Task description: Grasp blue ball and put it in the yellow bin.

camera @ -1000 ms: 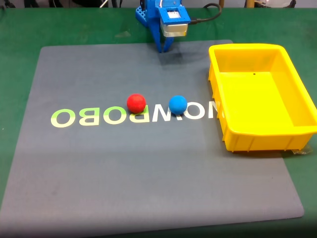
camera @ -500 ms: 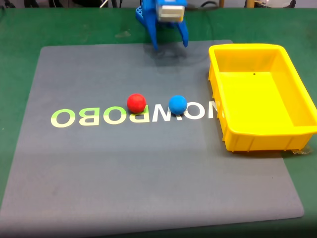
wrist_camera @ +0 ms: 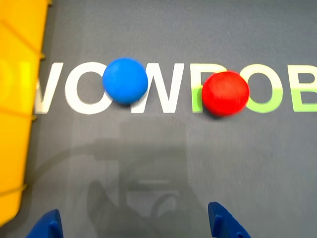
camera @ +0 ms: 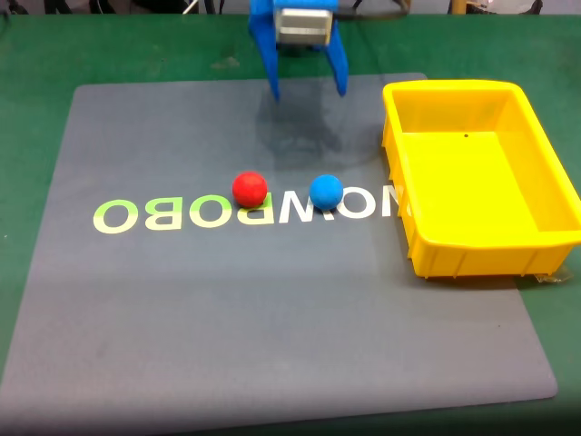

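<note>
Tool (camera: 309,91) has spread wider than before, blue ball (camera: 326,192) unmoved.

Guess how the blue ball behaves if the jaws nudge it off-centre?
The blue ball is a sphere on a flat mat, so it likely rolls away. Its matte surface probably grips fine. The red ball sits apart beside it, so a sideways nudge could knock them together.

From my wrist view the hand (wrist_camera: 134,225) is cut off at the bottom edge, leaving me only two blue fingertips (wrist_camera: 223,223). The yellow bin (wrist_camera: 17,99) runs off the left edge there, and the mat's lettering (wrist_camera: 297,91) is cropped at both sides. In the fixed view the arm above the hand (camera: 309,91) leaves the top edge.
</note>
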Tool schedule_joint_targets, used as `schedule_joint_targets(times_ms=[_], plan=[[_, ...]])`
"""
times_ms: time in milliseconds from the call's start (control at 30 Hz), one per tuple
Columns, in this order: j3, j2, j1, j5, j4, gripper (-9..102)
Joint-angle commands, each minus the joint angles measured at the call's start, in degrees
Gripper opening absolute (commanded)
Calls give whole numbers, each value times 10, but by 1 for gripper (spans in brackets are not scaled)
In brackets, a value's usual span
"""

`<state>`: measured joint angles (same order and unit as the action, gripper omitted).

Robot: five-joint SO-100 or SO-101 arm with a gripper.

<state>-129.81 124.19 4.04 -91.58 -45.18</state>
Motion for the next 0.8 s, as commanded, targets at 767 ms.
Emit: schedule_joint_targets(times_ms=[767], plan=[[304,-391,-46,38,101,33]])
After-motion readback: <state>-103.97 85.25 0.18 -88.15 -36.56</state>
